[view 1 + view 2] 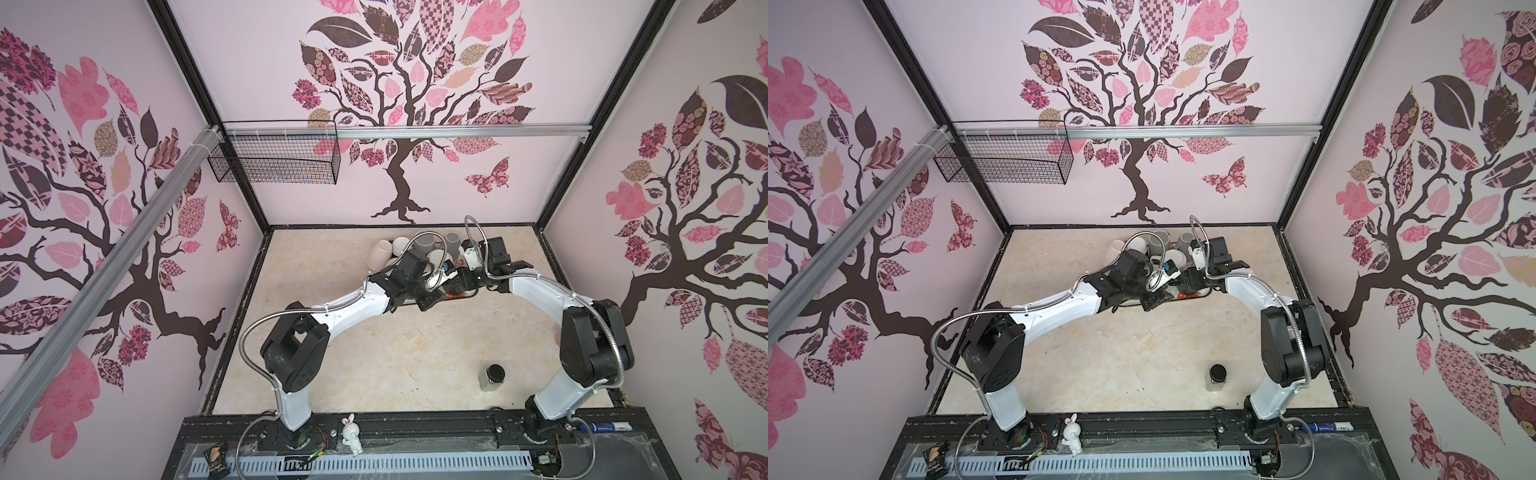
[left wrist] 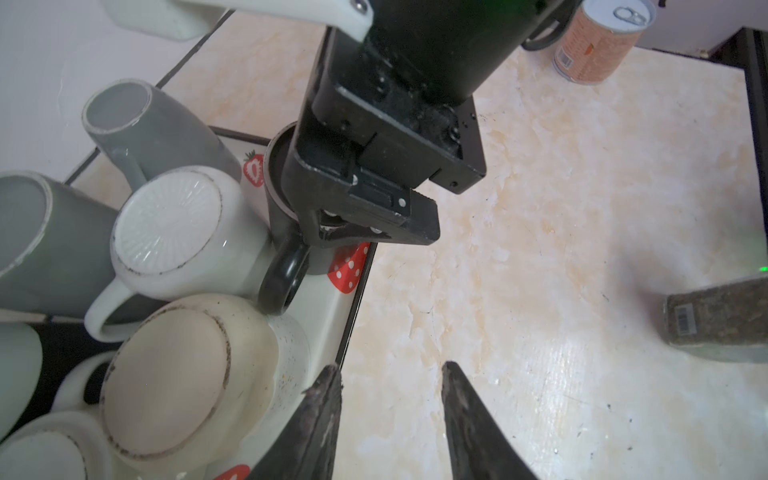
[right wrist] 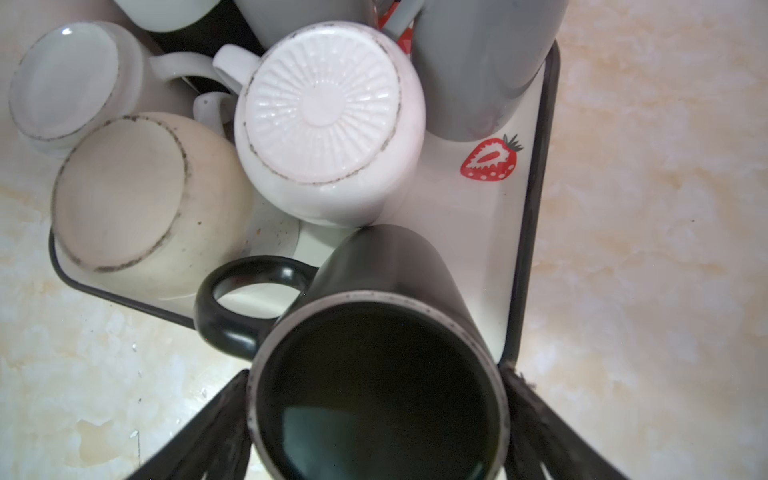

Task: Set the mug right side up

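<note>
A glass jar with a black lid (image 1: 493, 377) stands at 5 o'clock on the marble surface (image 1: 374, 353). Farther in, toward 12 o'clock, the left pincer (image 2: 391, 368) hangs spread and empty above the edge of the strawberry tray (image 3: 528, 208). The right pincer (image 3: 376, 372) pinches the black mug (image 3: 386, 266) by its rim. The mug is upright, mouth up, at the tray's 5 o'clock corner. Beyond it sit a white ribbed-base mug (image 3: 324, 112), a cream mug (image 3: 124, 191) and a grey mug (image 3: 478, 62), bottoms up.
</note>
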`<state>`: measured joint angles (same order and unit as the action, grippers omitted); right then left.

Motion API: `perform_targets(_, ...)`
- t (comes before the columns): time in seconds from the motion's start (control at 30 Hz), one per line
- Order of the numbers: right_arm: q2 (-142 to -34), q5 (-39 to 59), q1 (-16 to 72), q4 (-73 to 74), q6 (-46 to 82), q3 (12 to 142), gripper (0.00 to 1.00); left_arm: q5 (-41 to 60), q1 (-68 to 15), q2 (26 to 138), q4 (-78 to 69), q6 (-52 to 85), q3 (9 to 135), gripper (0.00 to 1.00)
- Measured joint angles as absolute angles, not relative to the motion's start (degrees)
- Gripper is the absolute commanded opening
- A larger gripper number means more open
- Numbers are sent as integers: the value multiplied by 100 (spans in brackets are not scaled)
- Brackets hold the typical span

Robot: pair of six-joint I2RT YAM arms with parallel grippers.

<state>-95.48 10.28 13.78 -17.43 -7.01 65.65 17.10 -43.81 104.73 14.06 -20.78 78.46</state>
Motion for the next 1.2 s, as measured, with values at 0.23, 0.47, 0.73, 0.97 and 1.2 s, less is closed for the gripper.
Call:
perform_targets(0.23, -9535, 1068, 1378, -1750, -928, 6554, 87, 1752, -4381, 10965, 1603, -3065, 8294, 47)
perform_targets(0.47, -9535, 1103, 1378, -1667, -919, 6517, 87, 1870, -4213, 11306, 1868, -3468, 8687, 47)
perform_targets(0.73, -9535, 1149, 1374, -1636, -919, 6504, 85, 1922, -4032, 11738, 2023, -3756, 9157, 47)
perform_targets(0.97, -9535, 1081, 1361, -1623, -917, 6497, 85, 1966, -4029, 12121, 2248, -3992, 9682, 44)
perform_targets(1.2, -9535, 1092, 1352, -1634, -919, 6497, 85, 1914, -4051, 12317, 2058, -4058, 9898, 44)
